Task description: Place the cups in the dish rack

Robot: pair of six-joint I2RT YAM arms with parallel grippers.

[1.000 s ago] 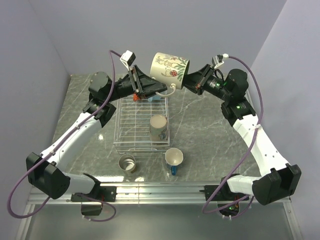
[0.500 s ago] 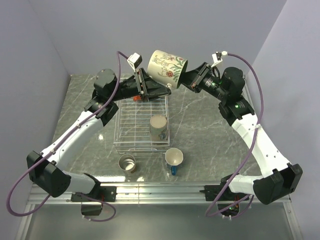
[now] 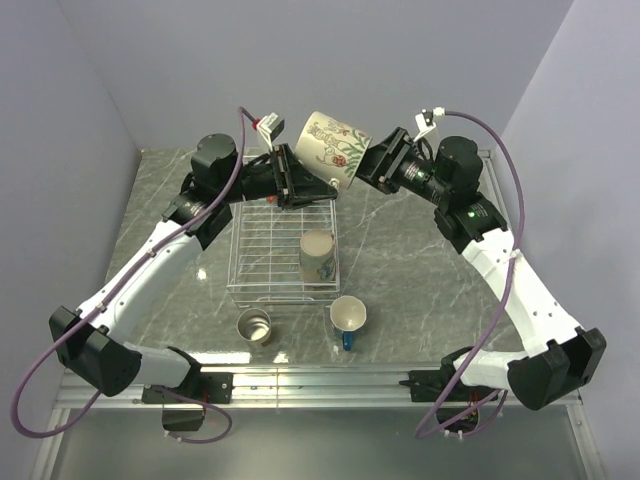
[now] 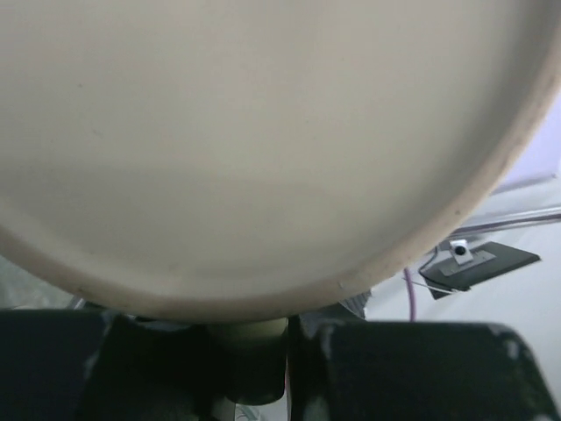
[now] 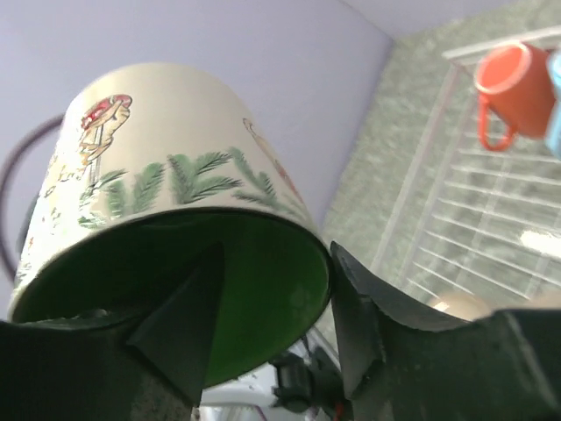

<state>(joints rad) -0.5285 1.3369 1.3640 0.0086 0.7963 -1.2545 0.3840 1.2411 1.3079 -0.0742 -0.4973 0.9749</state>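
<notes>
The white cup with green inside (image 3: pixel 330 145) hangs on its side in the air above the far end of the dish rack (image 3: pixel 262 262). My right gripper (image 3: pixel 368 160) is opening at its rim, one finger inside the green bowl (image 5: pixel 228 289) and one outside. My left gripper (image 3: pixel 322 186) is shut on its handle (image 4: pixel 254 338), and the cup's body fills the left wrist view (image 4: pixel 263 132). The beige cup (image 3: pixel 317 255) stands in the rack. The orange cup (image 5: pixel 517 83) and the light blue cup (image 5: pixel 556 105) sit at the rack's far end.
The steel cup (image 3: pixel 254 326) and the dark blue cup with cream inside (image 3: pixel 348 316) stand on the marble table in front of the rack. Grey walls close in behind and on both sides.
The white cup has sunk a little and shifted left. My left gripper has sunk a little at the cup's handle. My right arm has followed leftward.
</notes>
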